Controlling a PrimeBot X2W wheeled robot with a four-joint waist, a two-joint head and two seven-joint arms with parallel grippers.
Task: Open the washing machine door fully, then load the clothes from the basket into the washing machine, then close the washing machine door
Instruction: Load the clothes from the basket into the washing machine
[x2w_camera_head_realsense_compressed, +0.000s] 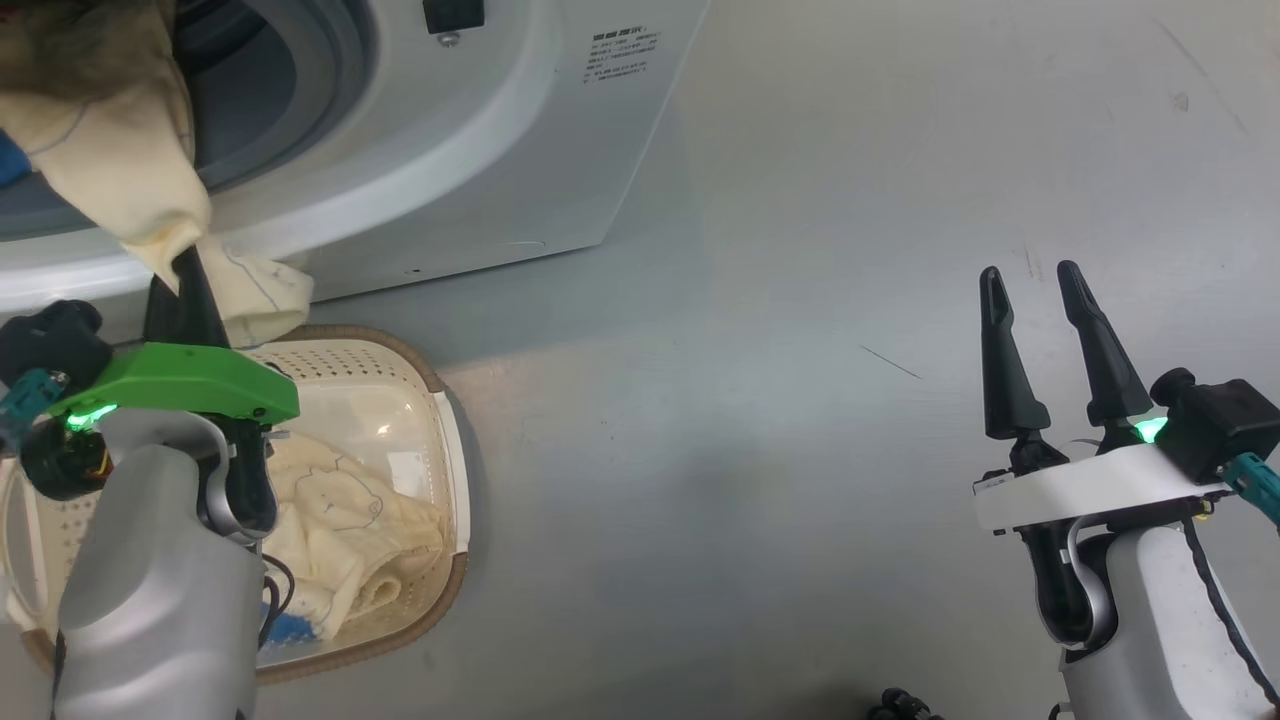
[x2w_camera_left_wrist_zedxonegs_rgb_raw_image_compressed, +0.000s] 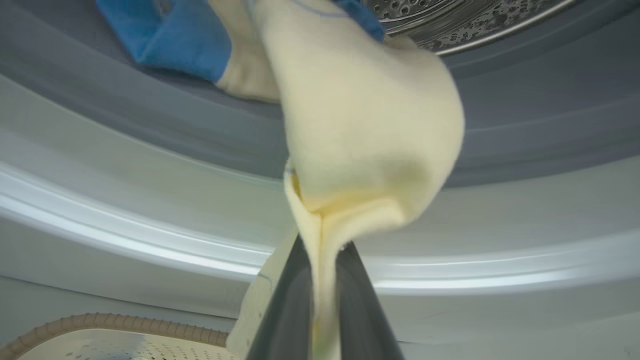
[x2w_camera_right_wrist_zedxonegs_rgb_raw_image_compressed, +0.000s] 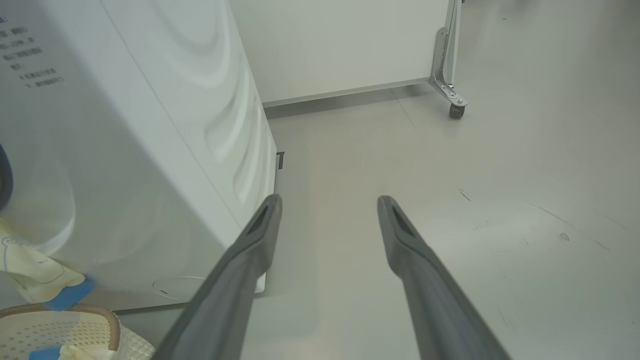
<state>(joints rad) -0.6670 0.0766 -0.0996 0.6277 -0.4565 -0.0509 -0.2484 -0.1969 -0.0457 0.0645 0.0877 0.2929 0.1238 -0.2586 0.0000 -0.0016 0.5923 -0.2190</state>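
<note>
Grey floor (x2w_camera_head_realsense_compressed: 800, 400), smooth, a few scuff marks, carries everything. White panel (x2w_camera_right_wrist_zedxonegs_rgb_raw_image_compressed: 350, 45) on a caster (x2w_camera_right_wrist_zedxonegs_rgb_raw_image_compressed: 456, 111) stands at the floor's far side in the right wrist view, well apart from the rest.

Washing machine (x2w_camera_head_realsense_compressed: 480, 150): white front-loader on the floor, top left of the head view. Porthole uncovered, grey rubber ring (x2w_camera_head_realsense_compressed: 320, 90) around it, perforated steel drum (x2w_camera_left_wrist_zedxonegs_rgb_raw_image_compressed: 450, 20) behind. Small printed label on its front right corner.

Basket (x2w_camera_head_realsense_compressed: 340, 370): cream, perforated, brown rim, on the floor just in front of the washing machine's front, rim close to its base.

Clothes (x2w_camera_head_realsense_compressed: 120, 170): one cream-yellow garment hangs out over the porthole's lower lip, a blue cuff lying on the rubber ring, the lower end drooping to the basket's near-machine rim. More cream clothes with thin line drawings and a bit of blue lie bunched inside the basket, toward its right end.

Left gripper (x2w_camera_head_realsense_compressed: 185, 265): above the basket's near-machine edge, just below the porthole lip, fingers closed together and pinching a fold of the hanging garment; cloth squeezed between both fingers in the left wrist view.

Right gripper (x2w_camera_head_realsense_compressed: 1030, 272): over bare floor, well apart from the washing machine's right side, fingers spread wide, holding nothing.
</note>
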